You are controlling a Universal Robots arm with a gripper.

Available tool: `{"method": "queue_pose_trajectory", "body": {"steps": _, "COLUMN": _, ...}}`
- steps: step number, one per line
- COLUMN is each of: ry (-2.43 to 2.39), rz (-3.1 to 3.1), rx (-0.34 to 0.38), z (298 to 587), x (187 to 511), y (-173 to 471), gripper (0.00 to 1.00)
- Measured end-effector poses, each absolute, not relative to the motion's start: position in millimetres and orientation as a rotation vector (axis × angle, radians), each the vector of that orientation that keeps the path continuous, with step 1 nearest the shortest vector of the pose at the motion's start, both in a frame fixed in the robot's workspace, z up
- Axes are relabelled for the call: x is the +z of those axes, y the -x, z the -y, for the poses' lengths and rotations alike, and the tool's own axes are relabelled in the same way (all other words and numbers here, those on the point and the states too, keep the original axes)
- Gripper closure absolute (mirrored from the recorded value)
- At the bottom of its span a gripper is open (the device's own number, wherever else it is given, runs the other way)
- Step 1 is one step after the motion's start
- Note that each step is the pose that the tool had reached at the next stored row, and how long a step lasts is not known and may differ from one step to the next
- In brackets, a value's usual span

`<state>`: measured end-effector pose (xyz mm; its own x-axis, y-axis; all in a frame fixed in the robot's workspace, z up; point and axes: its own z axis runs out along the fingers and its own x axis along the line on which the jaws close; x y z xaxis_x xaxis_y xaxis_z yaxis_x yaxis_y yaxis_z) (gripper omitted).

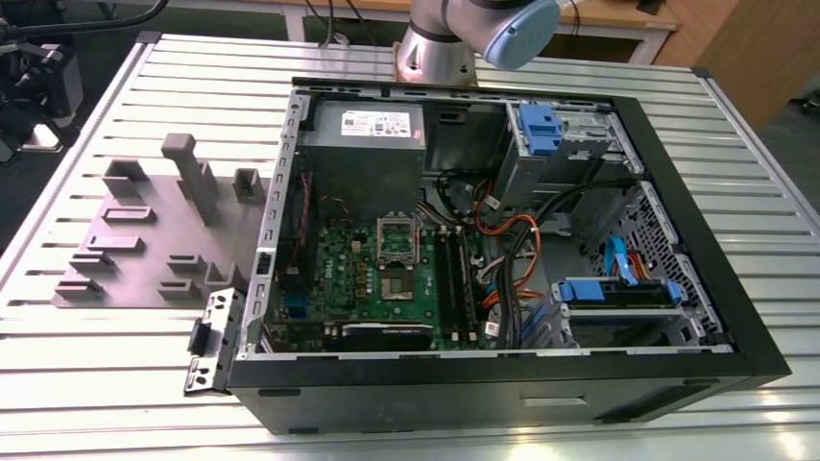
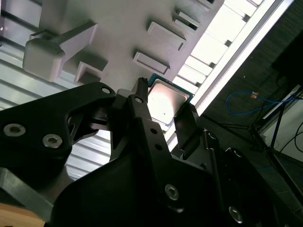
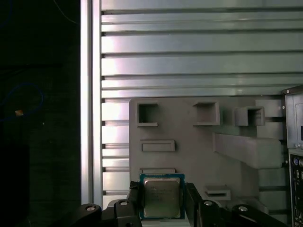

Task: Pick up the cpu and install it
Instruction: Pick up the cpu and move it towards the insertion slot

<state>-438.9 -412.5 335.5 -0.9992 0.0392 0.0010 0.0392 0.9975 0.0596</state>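
While the tool is gripping the cpu by two opposite edges, its fingers closed just to the chip's width, the cpu is hanging above the grey fixture plate, close to the tabletop's edge. It is probably light, rigid, slick-topped and delicate underneath, so edge contact is suiting it best.

1x cpu, 1x gripper, 1x PC case, 1x grey jig plate, 1x table
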Motion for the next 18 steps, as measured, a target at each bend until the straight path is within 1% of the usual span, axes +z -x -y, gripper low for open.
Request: {"method": "queue_pose_trajectory", "body": {"steps": 18, "ry": -0.062, "rz": -3.139, "rx": 0.095, "z": 412.5, "x": 340.9, "y": 438.8, "gripper": 0.53}}
